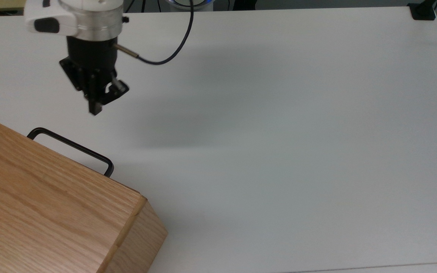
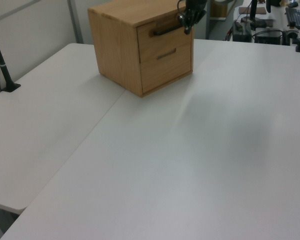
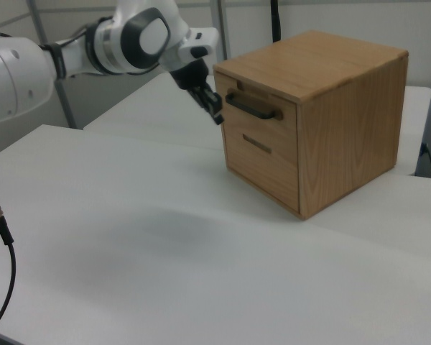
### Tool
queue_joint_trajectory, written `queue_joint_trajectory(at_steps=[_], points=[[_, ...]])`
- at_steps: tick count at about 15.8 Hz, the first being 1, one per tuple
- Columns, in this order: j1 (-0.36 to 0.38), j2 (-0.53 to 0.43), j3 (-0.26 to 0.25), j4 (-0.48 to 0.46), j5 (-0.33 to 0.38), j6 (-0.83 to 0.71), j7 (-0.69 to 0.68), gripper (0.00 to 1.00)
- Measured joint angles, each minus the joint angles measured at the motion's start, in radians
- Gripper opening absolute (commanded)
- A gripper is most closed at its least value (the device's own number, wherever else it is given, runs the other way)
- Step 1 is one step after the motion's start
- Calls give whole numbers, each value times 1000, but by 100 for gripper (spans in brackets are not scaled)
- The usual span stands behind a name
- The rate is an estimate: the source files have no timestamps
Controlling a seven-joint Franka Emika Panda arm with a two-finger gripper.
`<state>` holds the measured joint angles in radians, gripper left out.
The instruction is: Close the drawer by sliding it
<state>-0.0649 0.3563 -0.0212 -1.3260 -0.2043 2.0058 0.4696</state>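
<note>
The drawer (image 3: 284, 129) is the upper one in the oak cabinet (image 3: 352, 129). Its front sits about flush with the cabinet face. Its black bar handle (image 1: 70, 146) sticks out past the cabinet's top edge in the top view, and the same handle (image 2: 165, 31) runs across the drawer front in the left view. My gripper (image 1: 96, 110) hangs shut with nothing in it, clear of the handle and above the table, off toward the top view's upper left. In the right view my gripper (image 3: 217, 117) sits just left of the handle's near end without touching it.
The cabinet's top (image 1: 44, 204) fills the top view's lower left. A second, lower drawer with a small pull (image 3: 257, 144) sits beneath. The white table (image 1: 279, 151) stretches wide to the top view's right. A black post clamp (image 2: 5, 75) stands at the left view's left edge.
</note>
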Motion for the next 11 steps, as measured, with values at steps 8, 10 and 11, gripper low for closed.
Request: queue_joint_trajectory(at_steps=[8,10,11], points=[[2,-119,75,-25,71,-329,-16,0],[5,-189,94,-101,82,-351,-31,0],[7,-224,101,-144,93,-351,-47,0]])
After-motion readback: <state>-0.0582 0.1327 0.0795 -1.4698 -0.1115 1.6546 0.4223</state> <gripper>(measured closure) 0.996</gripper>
